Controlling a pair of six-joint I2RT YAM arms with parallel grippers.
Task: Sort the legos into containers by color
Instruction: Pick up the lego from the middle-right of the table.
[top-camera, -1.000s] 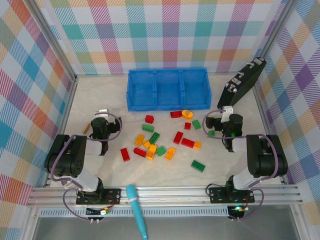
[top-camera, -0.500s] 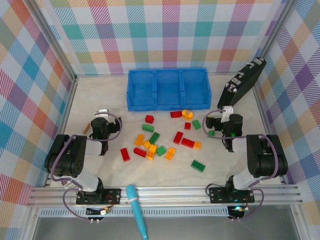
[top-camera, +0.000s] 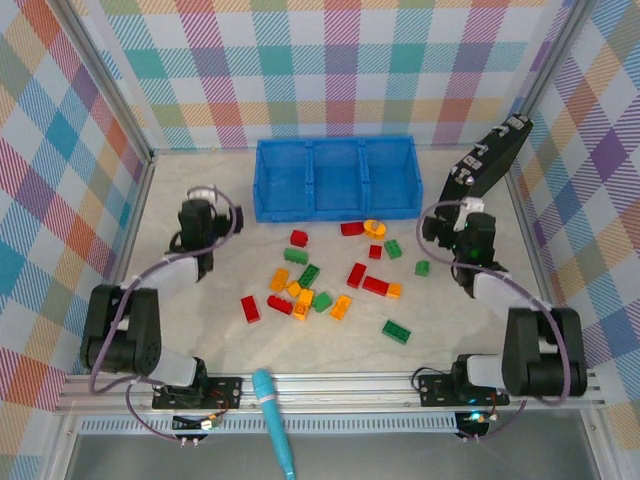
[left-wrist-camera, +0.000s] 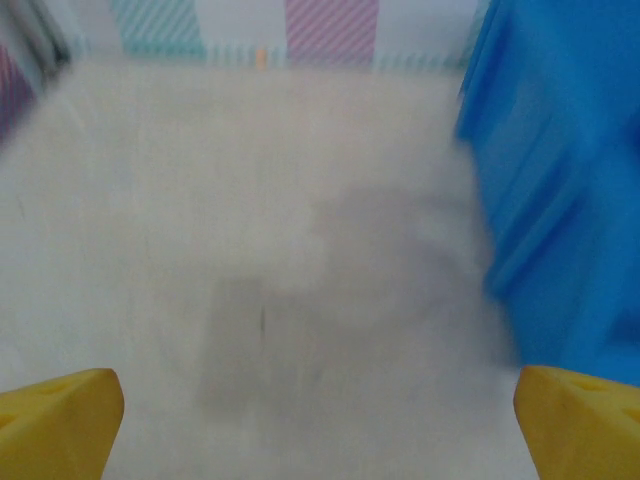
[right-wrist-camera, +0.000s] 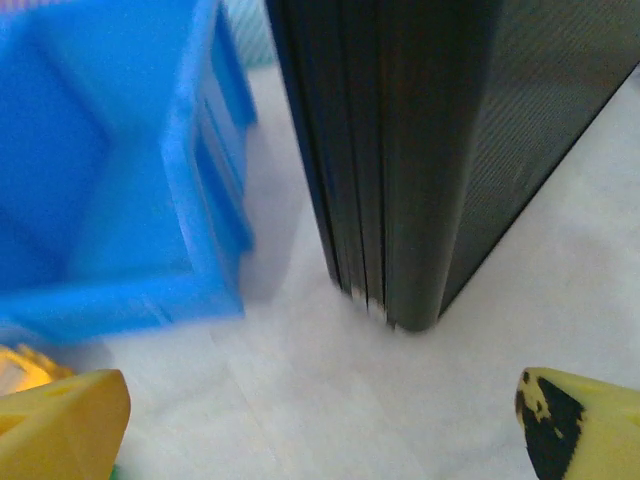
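Note:
The legos lie loose mid-table in front of the blue three-compartment bin (top-camera: 335, 178): red ones (top-camera: 356, 274), green ones (top-camera: 309, 275) and yellow-orange ones (top-camera: 341, 307). One green brick (top-camera: 422, 268) lies apart at the right. My left gripper (top-camera: 198, 203) hovers left of the bin, open and empty. Its yellow fingertips (left-wrist-camera: 55, 420) frame bare table, with the bin's wall (left-wrist-camera: 560, 180) at the right. My right gripper (top-camera: 458, 214) is open and empty between the bin's right end (right-wrist-camera: 110, 170) and the black case (right-wrist-camera: 430, 150). A yellow-orange brick (right-wrist-camera: 18, 366) peeks in at the left.
The black case (top-camera: 490, 160) leans upright at the far right, close to my right gripper. A teal marker (top-camera: 272, 420) lies across the front rail. Checked walls enclose the table on three sides.
Both arms have stretched away from their bases toward the far side. The left gripper now sits by the bin's left end, the right one by the case. The bricks have not moved.

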